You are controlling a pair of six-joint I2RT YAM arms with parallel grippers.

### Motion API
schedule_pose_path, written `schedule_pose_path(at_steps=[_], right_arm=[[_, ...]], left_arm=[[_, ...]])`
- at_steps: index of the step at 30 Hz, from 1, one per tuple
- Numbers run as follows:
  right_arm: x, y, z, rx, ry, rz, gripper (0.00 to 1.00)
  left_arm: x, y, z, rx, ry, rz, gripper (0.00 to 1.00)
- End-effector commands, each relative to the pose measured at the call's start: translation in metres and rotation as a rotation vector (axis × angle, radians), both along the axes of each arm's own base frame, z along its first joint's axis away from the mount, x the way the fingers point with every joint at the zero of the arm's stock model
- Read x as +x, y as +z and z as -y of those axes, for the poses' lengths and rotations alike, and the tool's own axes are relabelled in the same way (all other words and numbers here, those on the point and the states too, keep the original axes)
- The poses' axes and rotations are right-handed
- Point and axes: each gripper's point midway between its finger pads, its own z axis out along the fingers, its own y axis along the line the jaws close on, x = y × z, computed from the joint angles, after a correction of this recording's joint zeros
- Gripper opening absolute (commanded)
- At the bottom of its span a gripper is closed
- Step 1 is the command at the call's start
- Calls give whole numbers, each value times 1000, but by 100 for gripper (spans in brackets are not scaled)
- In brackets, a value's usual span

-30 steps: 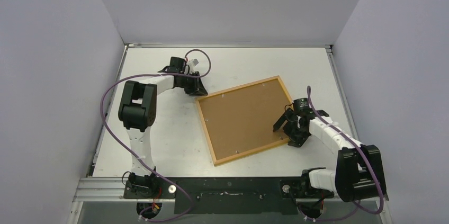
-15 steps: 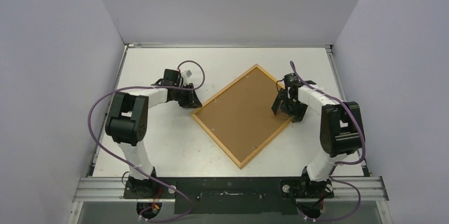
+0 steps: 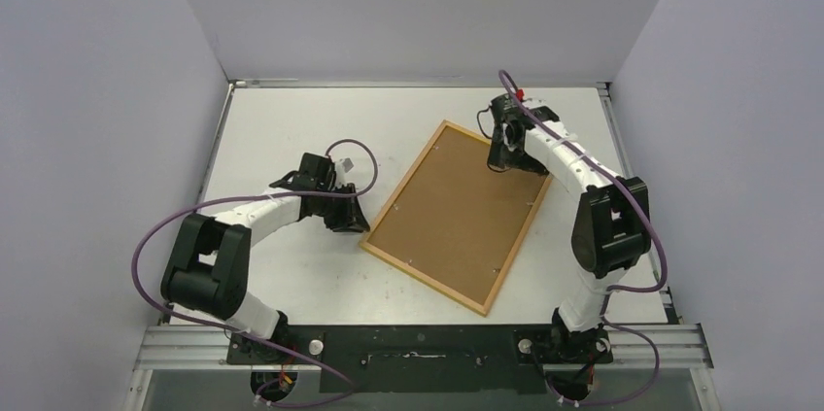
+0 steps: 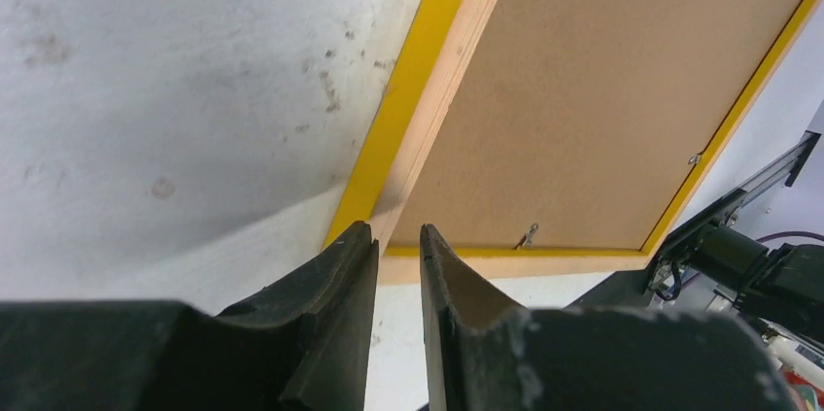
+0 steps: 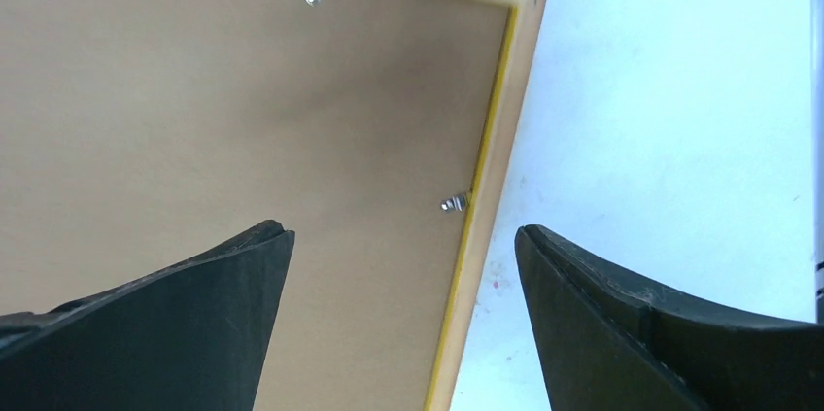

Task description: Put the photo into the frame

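The frame [image 3: 423, 280] lies face down on the white table, tilted, its light-wood back up and its yellow rim [image 4: 408, 90] showing at the edges. The brown backing board [image 3: 457, 217] fills it, held by small metal tabs [image 5: 453, 203]. The photo is hidden. My left gripper [image 3: 350, 220] stands at the frame's left corner, jaws nearly shut with a narrow slit and the frame's edge in it [image 4: 394, 236]. My right gripper [image 3: 520, 163] is open over the frame's far right edge [image 5: 496, 178], one finger above the board and one above the table [image 5: 403, 236].
Grey-lilac walls close in the table on the left, back and right. A metal rail [image 3: 428, 343] with the arm bases runs along the near edge. Purple cables loop off both arms. Bare table [image 3: 291, 129] lies behind the left arm.
The frame has turned counter-clockwise and shifted, its long side now running from far to near. My right gripper swung toward the far side along the frame's edge. My left gripper moved nearer, staying at the corner.
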Motion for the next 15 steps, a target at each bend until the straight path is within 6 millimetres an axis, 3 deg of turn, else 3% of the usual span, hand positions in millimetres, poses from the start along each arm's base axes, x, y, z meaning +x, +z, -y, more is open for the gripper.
schedule_pose_path(at_steps=[1,4,9,12,15], right_arm=[[14,39,-11,-127,48,36,88],[23,41,-70,45,105,52,86],[29,40,-166,302,86,77,71],[33,39,-207,355,97,93,70],[34,26,-237,371,92,81,70]], left_arm=[[-1,24,-17,62,41,2,22],[10,39,-27,86,81,64,25],[20,57,-46,127,184,153,37],[22,64,-58,132,252,191,45],[23,68,-64,118,288,210,51]])
